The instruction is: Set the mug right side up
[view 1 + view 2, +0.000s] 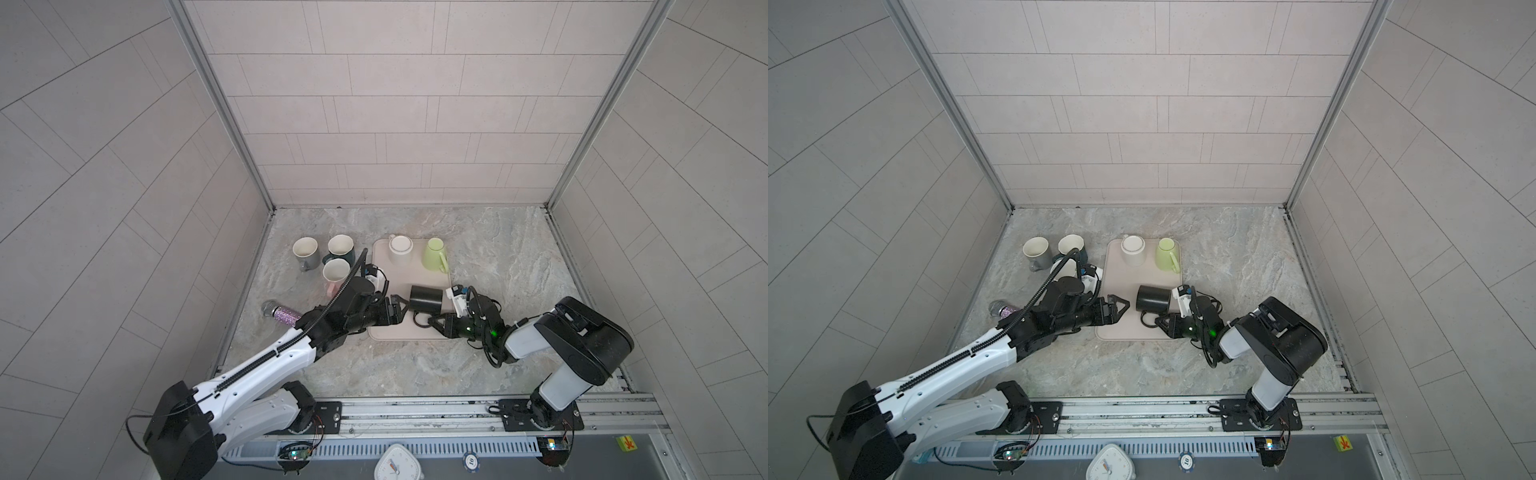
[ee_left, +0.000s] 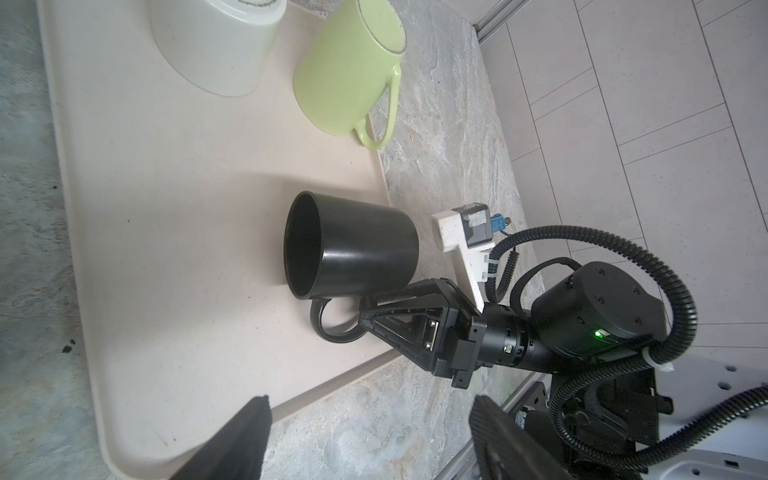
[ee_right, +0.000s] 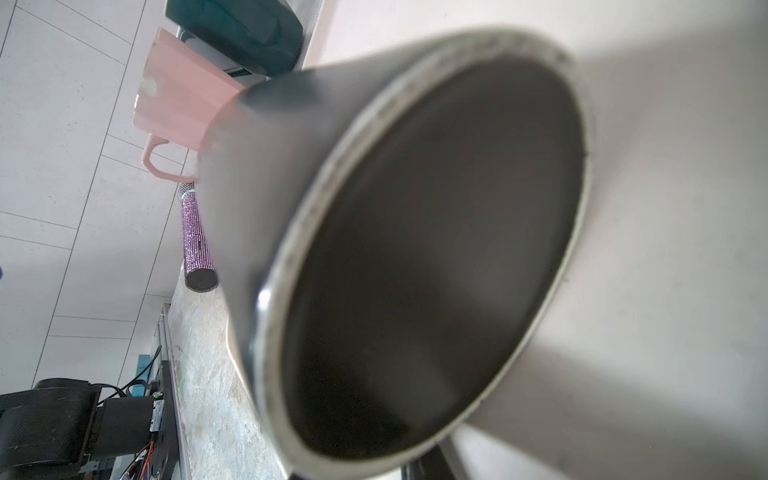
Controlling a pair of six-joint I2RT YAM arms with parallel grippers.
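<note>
A black mug (image 1: pixel 426 298) (image 1: pixel 1153 298) lies on its side on the beige tray (image 1: pixel 390 332), mouth toward the left arm and handle (image 2: pixel 332 324) toward the tray's front edge. My right gripper (image 1: pixel 431 322) (image 2: pixel 364 316) comes in low from the right and is shut on that handle. In the right wrist view the mug's base (image 3: pixel 415 249) fills the picture and hides the jaws. My left gripper (image 1: pixel 401 309) (image 2: pixel 370 419) stands open just left of the mug's mouth, holding nothing.
A white mug (image 1: pixel 401 249) and a green mug (image 1: pixel 434 255) stand mouth down at the tray's back. Left of the tray are a grey mug (image 1: pixel 305 251), a dark green mug (image 1: pixel 340 247) and a pink mug (image 1: pixel 336 272), all upright. A glittery purple microphone (image 1: pixel 282 313) lies front left.
</note>
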